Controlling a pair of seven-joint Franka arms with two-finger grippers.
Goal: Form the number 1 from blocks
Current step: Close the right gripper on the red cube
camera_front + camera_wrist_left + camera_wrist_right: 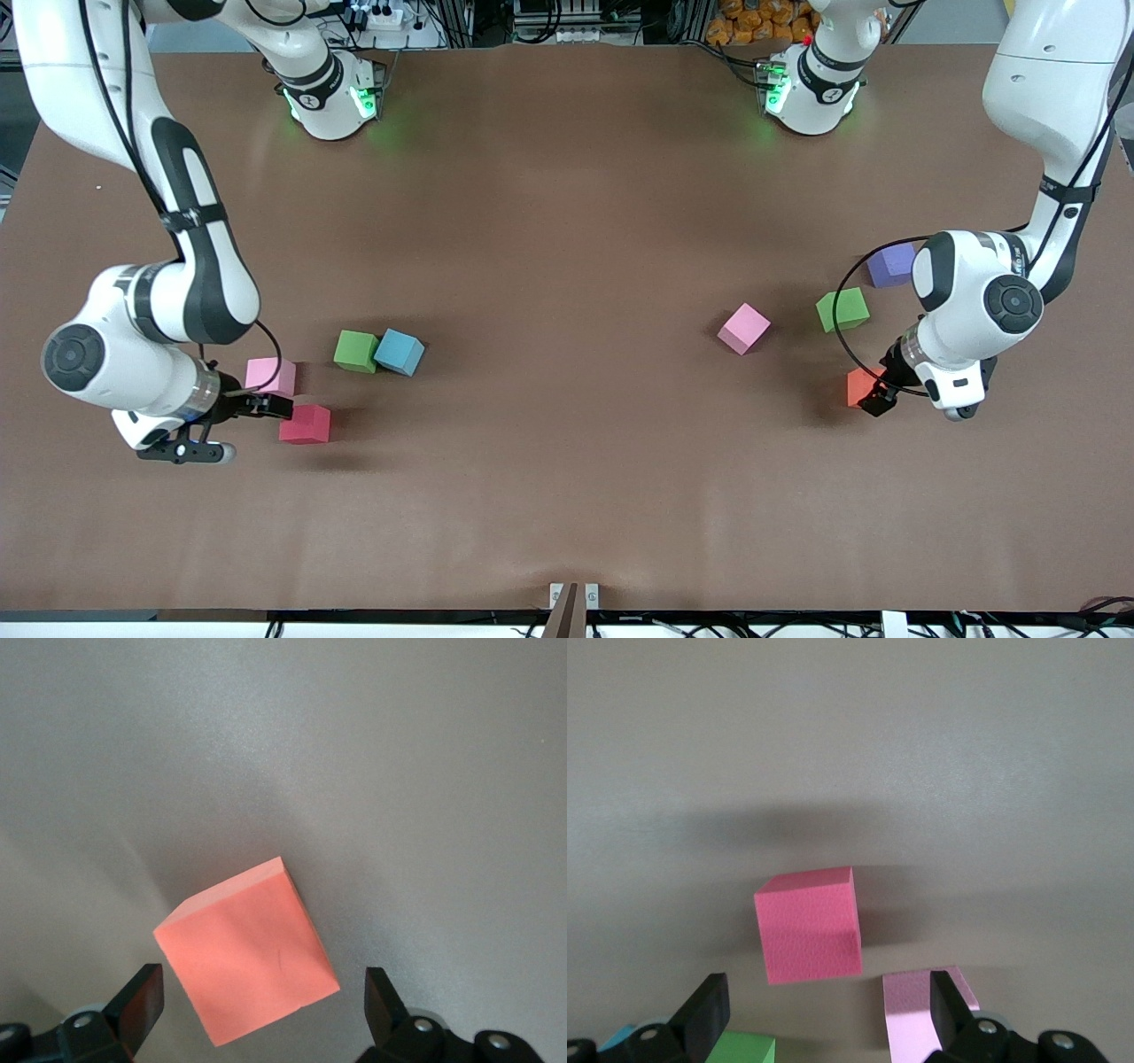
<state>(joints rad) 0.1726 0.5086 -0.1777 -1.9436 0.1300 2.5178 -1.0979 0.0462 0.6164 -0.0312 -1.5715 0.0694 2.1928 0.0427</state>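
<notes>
Your left gripper (264, 1003) hangs low at the left arm's end of the table (567, 221) with its fingers (140, 999) spread wide and holding nothing; the orange block (248, 948) sits on the table just under it, turned at an angle to the fingers and not touching either one. From that gripper, a green block (842, 309) lies a little farther from the front camera, the purple block (891, 264) farther still and partly hidden by the arm, and a pink block (743, 328) sits toward the middle of the table. Your right gripper (831, 1008) is also released and empty, low over the right arm's end of the table. The red block (810, 923) rests on the table just ahead of its open fingers, apart from them, with the second pink block close beside it. Just beside that gripper you have the second pink block (914, 1012), partly covered by one finger in the right wrist view. A second green block (356, 351) and the blue block (400, 352) sit touching each other a little farther toward the middle of the table.
</notes>
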